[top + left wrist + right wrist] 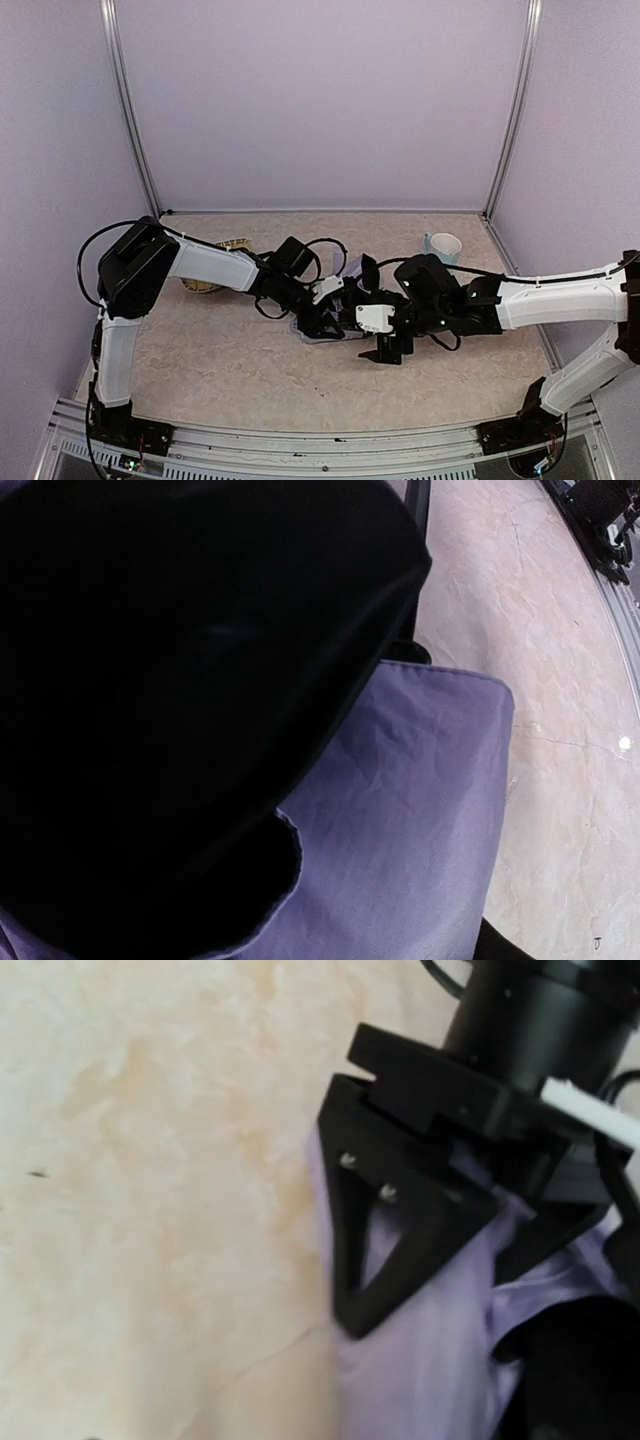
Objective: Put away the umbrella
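top external view: the umbrella (325, 337) lies bunched on the table (220, 370), about at its middle and a little toward the near edge. the left gripper (322, 320) is down on it. the right wrist view shows its black fingers (390, 1240) partly open, with lavender cloth between them. the right gripper (388, 350) hangs just beside the cloth on its right; i cannot tell how wide it stands. a mug (443, 246) stands near the far right corner, well apart. a tray (203, 287) lies toward the left edge, partly hidden under the left arm.
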Controlling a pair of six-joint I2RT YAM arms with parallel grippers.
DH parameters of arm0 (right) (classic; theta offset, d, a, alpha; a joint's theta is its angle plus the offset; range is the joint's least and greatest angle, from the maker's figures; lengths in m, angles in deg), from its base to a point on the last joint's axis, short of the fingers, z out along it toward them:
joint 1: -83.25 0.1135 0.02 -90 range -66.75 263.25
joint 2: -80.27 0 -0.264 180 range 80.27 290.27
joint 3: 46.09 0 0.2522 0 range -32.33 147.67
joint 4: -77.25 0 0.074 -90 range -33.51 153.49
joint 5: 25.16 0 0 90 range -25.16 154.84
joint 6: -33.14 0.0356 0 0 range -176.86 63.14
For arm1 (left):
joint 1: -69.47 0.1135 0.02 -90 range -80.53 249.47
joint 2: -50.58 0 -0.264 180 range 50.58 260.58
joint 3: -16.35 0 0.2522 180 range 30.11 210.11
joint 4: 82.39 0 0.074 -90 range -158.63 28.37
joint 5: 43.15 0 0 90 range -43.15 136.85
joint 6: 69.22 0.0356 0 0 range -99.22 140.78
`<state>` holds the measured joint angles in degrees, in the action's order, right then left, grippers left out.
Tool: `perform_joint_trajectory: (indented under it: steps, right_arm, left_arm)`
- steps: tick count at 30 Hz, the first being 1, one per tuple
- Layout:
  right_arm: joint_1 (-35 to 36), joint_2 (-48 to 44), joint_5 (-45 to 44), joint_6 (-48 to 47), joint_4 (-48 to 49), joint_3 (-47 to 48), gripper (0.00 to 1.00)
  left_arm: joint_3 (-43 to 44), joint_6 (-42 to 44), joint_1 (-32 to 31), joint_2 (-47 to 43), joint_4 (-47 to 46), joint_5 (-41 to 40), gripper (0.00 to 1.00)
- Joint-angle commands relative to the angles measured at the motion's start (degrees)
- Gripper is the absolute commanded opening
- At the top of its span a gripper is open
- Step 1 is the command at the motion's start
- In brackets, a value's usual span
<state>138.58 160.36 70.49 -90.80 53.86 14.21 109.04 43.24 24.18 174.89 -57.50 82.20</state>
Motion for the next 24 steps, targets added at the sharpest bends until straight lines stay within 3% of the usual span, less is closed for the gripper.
perform_joint_trajectory:
  steps: [1,6,17,20,24]
  right_arm:
    - [0.2,3.99,-4.28,-7.49,11.49,-0.99,0.91]
    - [-0.44,13.37,-7.79,-12.93,11.36,1.55,0.88]
    - [-4.03,23.41,-5.34,-13.48,16.1,3.97,0.79]
    - [-4.05,26.36,-4.11,-12.88,12.67,6.67,0.65]
    - [-4.01,26.94,-2.4,-11.06,10.15,7.59,0.28]
  left_arm:
    - [-3.69,-4.45,-0.29,6.31,18.01,0.54,0.56]
    - [-0.01,-2.69,-0.19,8.15,22.66,1.23,0.56]
    - [2.71,1.56,0.56,10.56,28.04,6.07,0.55]
    - [2.99,2.14,0.56,10.38,28.06,6.59,0.55]
    - [3.72,2.91,0.64,10.52,27.74,8.9,0.55]
